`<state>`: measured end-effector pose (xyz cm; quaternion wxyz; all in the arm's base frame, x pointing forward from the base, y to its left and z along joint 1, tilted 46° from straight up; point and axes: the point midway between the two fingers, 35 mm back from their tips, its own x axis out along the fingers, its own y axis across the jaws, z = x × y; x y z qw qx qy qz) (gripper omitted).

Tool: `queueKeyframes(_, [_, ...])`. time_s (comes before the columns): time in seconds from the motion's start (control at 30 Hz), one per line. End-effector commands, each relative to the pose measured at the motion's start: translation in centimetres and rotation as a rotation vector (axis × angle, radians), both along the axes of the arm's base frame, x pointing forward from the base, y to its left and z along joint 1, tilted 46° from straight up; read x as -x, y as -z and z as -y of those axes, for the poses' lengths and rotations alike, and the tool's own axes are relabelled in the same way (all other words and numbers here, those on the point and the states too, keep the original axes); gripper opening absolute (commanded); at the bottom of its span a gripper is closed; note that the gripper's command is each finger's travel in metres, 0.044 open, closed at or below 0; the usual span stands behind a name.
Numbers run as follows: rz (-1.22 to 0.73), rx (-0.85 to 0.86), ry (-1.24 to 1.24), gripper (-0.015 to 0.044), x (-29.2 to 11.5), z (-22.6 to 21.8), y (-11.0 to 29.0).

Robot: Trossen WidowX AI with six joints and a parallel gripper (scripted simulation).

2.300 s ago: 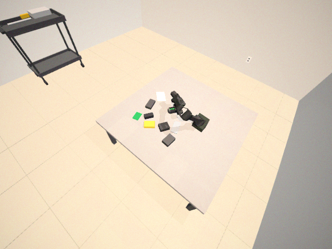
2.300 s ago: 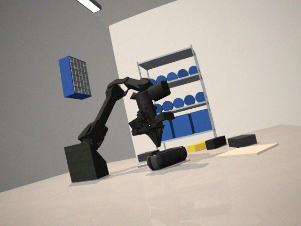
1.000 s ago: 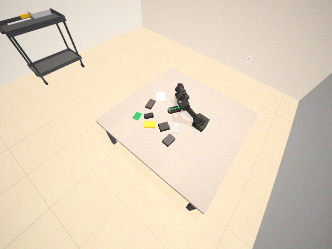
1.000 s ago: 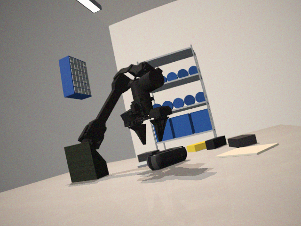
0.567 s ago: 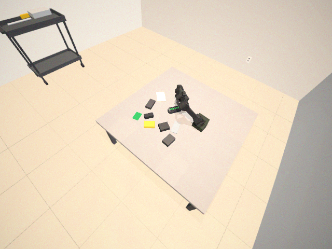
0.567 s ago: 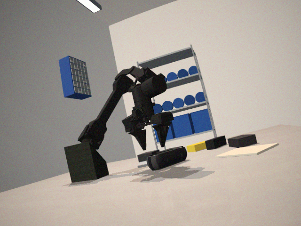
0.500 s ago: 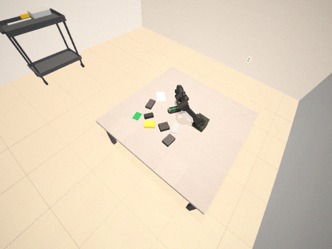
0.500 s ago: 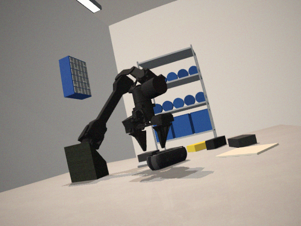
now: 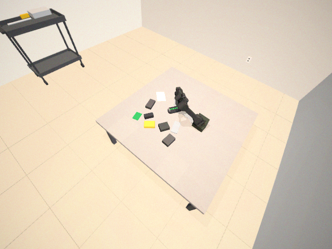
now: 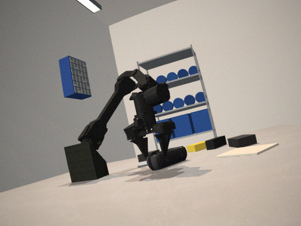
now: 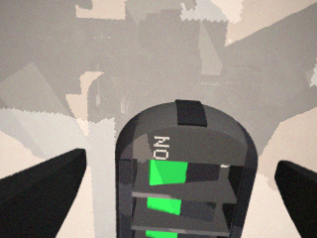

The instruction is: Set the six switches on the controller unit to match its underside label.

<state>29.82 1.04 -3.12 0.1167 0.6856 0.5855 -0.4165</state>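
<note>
Item: controller unit point(image 10: 167, 157), flat on its base on the bench point(image 10: 194, 194), beside the arm's base block. Our gripper point(image 10: 155, 152) straddles one end, jaws spread wide, holding nothing. Visible switches point(image 11: 168, 173) show green ends; label unseen. We judge reading the underside and final setting remain.

A workshop storeroom is showing: steel shelving point(image 10: 181, 97) holding blue bins, a wall parts cabinet point(image 10: 75, 77), a utility cart point(image 9: 40, 40).
</note>
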Motion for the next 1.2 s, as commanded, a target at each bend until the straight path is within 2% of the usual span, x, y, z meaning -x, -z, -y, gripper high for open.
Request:
queueKeyframes(0.0, [-0.007,-0.006,0.005,0.0440,0.25,-0.55,0.52])
queueKeyframes(0.1, [-0.008,-0.006,0.005,0.0440,0.28,-0.72,0.67])
queueKeyframes(0.23, [-0.008,-0.006,0.005,0.0335,0.28,-0.72,0.67])
queueKeyframes(0.7, [-0.008,-0.006,0.005,0.0242,0.28,-0.72,0.67])
queueKeyframes(1.0, [-0.008,-0.006,0.005,0.0005,0.10,-1.07,0.33])
queueKeyframes(1.17, [-0.008,-0.007,0.005,0.0000,-0.06,-1.38,0.02])
